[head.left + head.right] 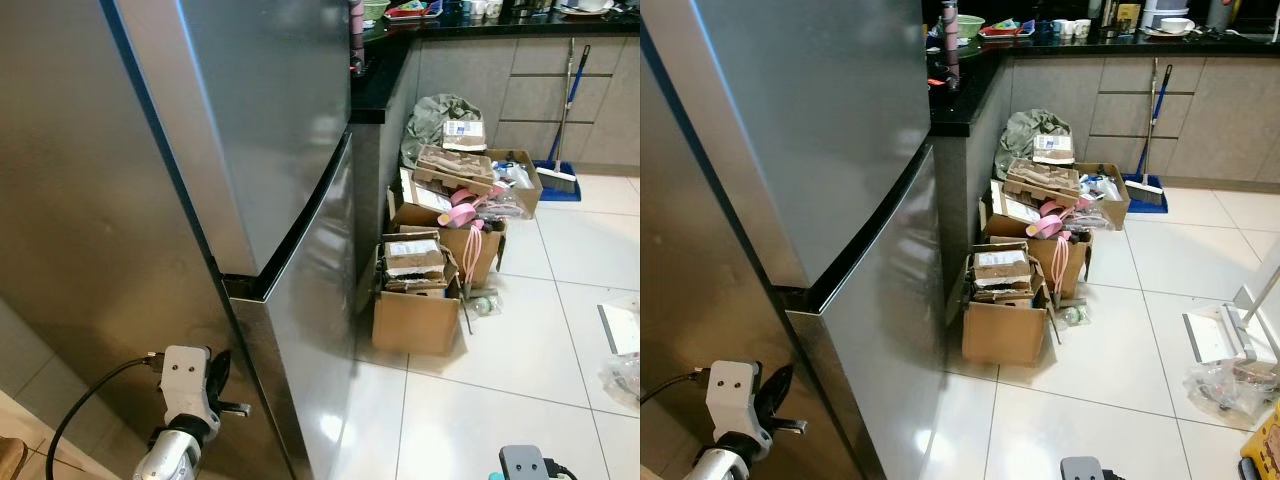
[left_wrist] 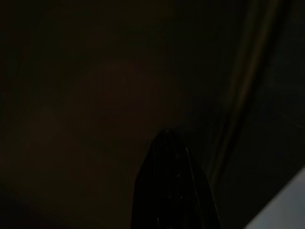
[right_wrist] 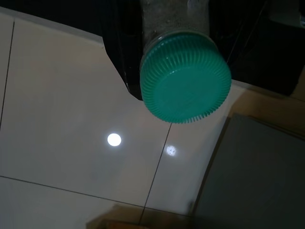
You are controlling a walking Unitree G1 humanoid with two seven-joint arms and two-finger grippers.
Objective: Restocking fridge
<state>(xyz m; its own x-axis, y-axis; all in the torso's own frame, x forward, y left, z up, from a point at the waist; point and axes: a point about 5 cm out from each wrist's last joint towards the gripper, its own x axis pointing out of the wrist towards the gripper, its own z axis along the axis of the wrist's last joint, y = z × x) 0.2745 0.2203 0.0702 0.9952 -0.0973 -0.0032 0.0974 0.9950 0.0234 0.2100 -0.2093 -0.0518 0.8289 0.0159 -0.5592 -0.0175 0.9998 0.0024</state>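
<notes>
You've got the fridge [image 1: 200, 150] shut, its door seam just ahead of your left gripper [image 1: 228, 395]; whether those jaws are apart, I can't tell. Your right gripper [image 3: 131, 71] has jaws clamped on a green-capped bottle [image 3: 185, 78], cap pointing upward — likely rigid, smooth, slippery; hold the body, not the cap.

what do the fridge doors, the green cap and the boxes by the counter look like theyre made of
Fridge doors: brushed metal, likely stainless steel; grey satin sheen with soft reflections.
Green cap: moulded plastic, matte, with fine ribs round its edge; it sits on a clear jar held in the right claw.
Boxes: brown cardboard, dull, with folded flaps.
</notes>
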